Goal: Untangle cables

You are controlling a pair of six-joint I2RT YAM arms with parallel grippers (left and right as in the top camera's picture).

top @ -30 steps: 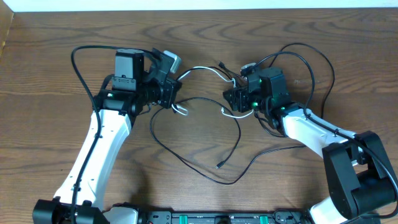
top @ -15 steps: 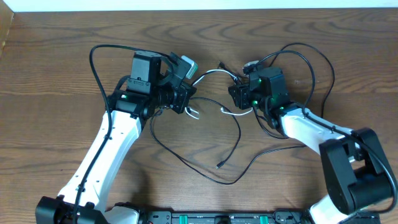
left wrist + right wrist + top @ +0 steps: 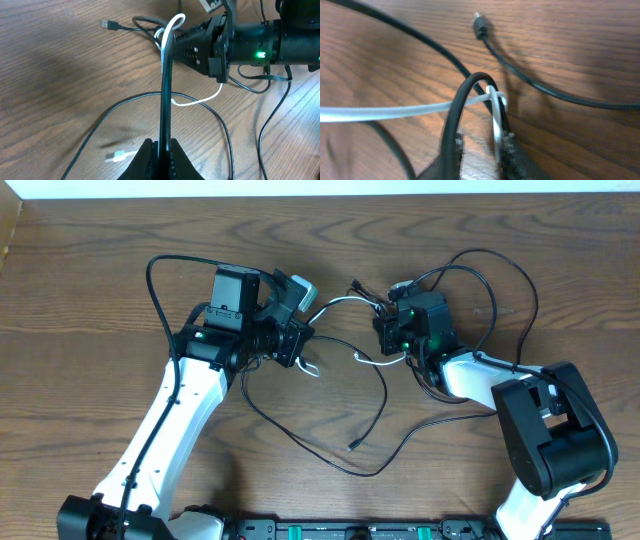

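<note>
Jaws of left gripper (image 3: 161, 146) clamp black cable (image 3: 165, 90); those of right gripper (image 3: 477, 139) flank it and white cable (image 3: 385, 111), grip unclear; pulling apart could tighten the tangle.

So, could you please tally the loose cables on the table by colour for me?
Black cable: 1
White cable: 1
Total: 2
</note>
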